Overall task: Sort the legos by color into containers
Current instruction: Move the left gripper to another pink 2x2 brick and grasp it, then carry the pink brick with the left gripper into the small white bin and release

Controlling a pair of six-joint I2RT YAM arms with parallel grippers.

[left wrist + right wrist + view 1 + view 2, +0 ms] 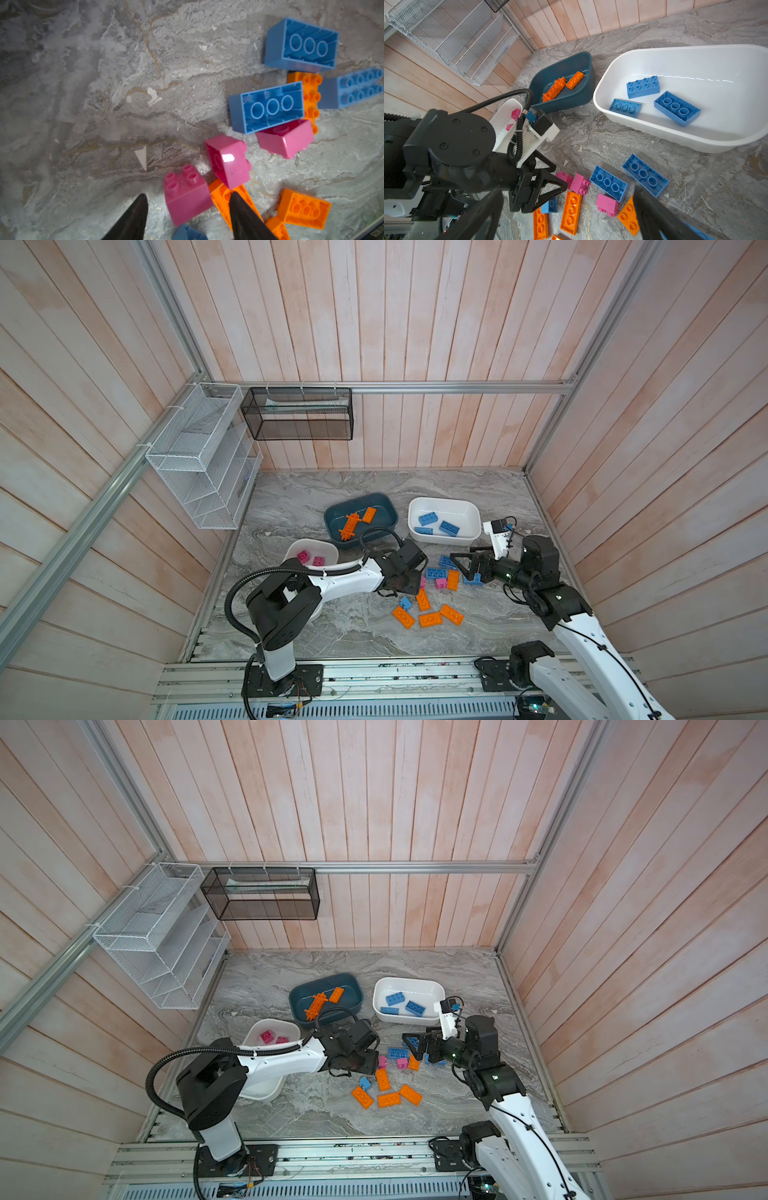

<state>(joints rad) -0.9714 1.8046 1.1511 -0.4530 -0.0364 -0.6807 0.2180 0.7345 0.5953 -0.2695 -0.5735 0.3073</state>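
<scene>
I have the left gripper [188, 209] low over the loose pile at the middle of the table [332, 635], its jaws part open and straddling a pink brick [182, 187] without touching it yet. The right gripper [460, 567] hangs just beside the pile at about 3 o'clock from it, jaws spread wide and empty. My worry is the crowding. An orange brick [218, 194] lies touching the pink one and runs under one jaw, so closing may pinch both or skid the pink brick sideways. A second pink brick [228, 162], tipped on its side, leans close enough to get dragged along. The two arms are also near each other, and a careless lift could clip them. The target brick stands studs up, squarish, with no real long axis. Its white tub [291, 551] waits at roughly 10 o'clock from the pile.
</scene>
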